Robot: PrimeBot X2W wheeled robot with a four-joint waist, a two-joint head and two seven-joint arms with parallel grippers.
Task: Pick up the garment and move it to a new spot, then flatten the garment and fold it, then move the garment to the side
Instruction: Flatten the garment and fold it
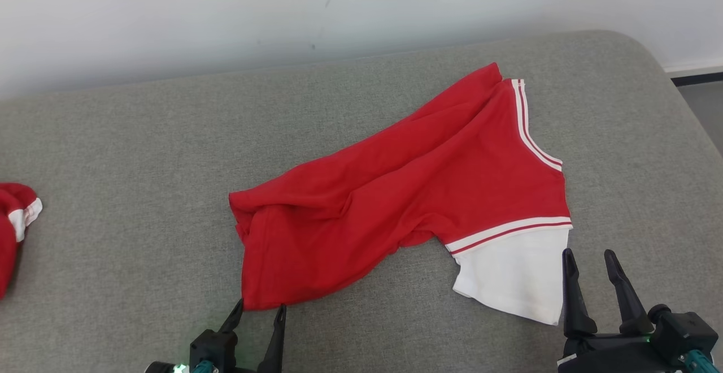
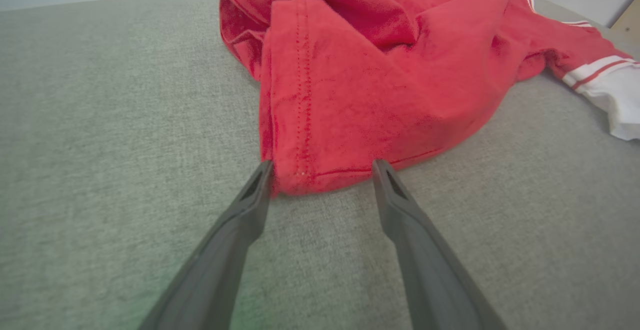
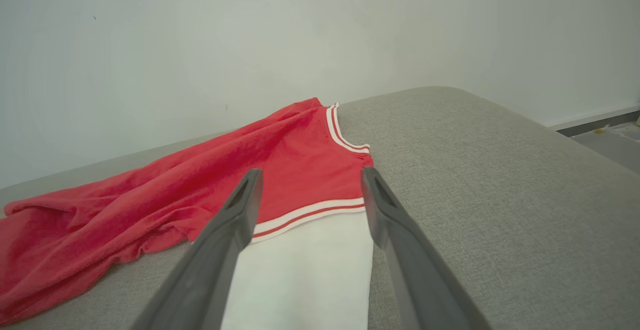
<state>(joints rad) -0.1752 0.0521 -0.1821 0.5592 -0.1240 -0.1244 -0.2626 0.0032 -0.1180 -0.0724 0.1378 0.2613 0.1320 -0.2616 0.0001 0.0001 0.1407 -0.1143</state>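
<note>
Garment point(image 1: 395, 192), red with a white sleeve point(image 1: 514, 277), lies rumpled across the middle of the grey cushion point(image 1: 141, 164), its hem corner toward the near edge framed by the spread fingers point(image 2: 250, 205) of the left gripper point(image 1: 261, 305). The right gripper point(image 1: 589, 252), fingers likewise spread and holding nothing, hovers just beside the sleeve. For a clean lift, the left should push further over the hem, which looks doubled though the folds hide how deep, before pinching, and both arms should rise together
</note>
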